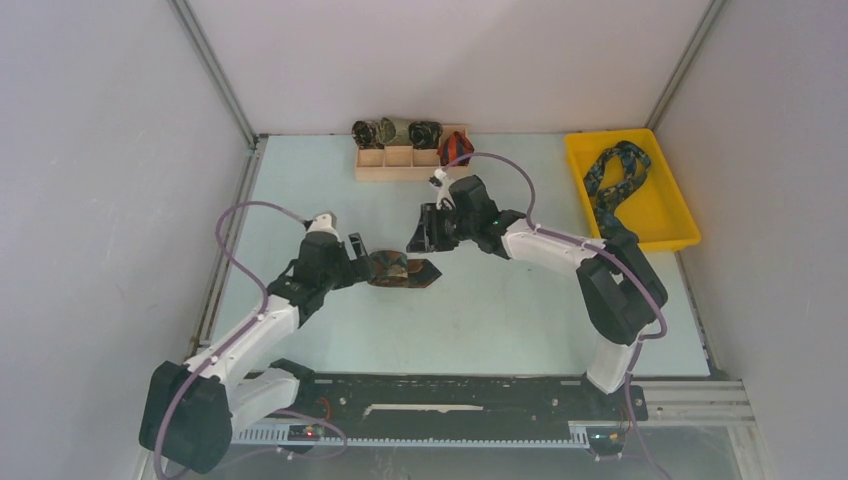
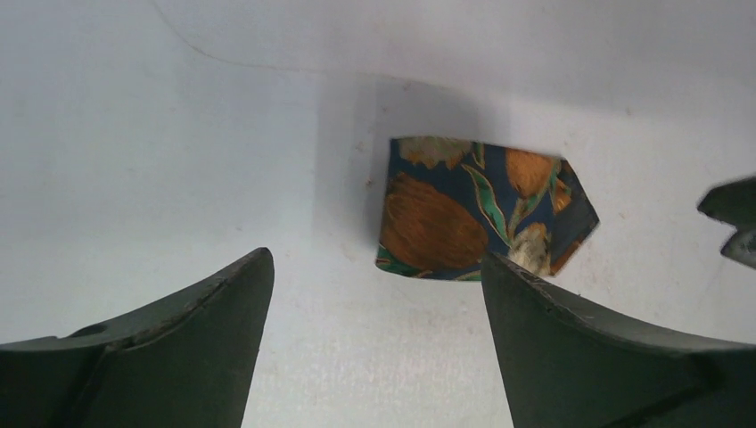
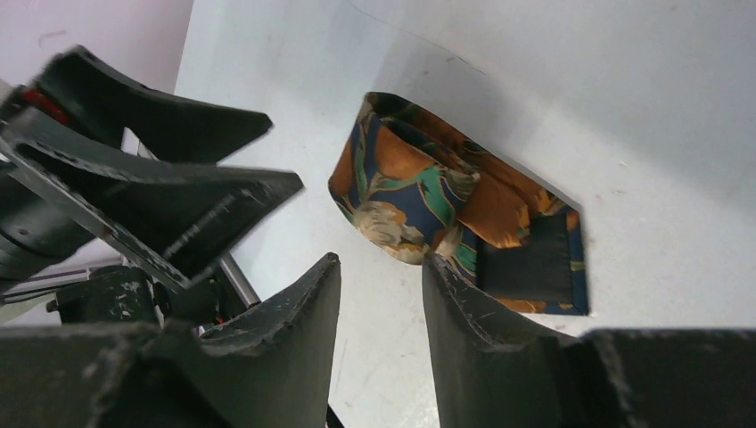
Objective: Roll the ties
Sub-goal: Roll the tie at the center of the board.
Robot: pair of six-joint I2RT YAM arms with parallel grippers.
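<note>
A brown-orange-green tie (image 1: 398,270) lies rolled on the table mat between both grippers, its pointed end sticking out to the right. My left gripper (image 1: 360,262) is just left of it, open wide; in the left wrist view the roll (image 2: 464,209) lies beyond the gripper (image 2: 379,267), touching neither finger. My right gripper (image 1: 422,238) hovers just behind and right of the roll, its jaws a little apart and empty. In the right wrist view the tie (image 3: 419,192) lies just past the gripper (image 3: 382,260). A navy and teal tie (image 1: 612,178) lies loose in the yellow tray (image 1: 682,222).
A wooden divided box (image 1: 400,172) at the back holds three rolled ties (image 1: 396,132) and a red-orange one (image 1: 456,148). Grey walls close in left, right and back. Purple cables (image 1: 240,215) loop off both arms. The left gripper's fingers (image 3: 178,201) show in the right wrist view.
</note>
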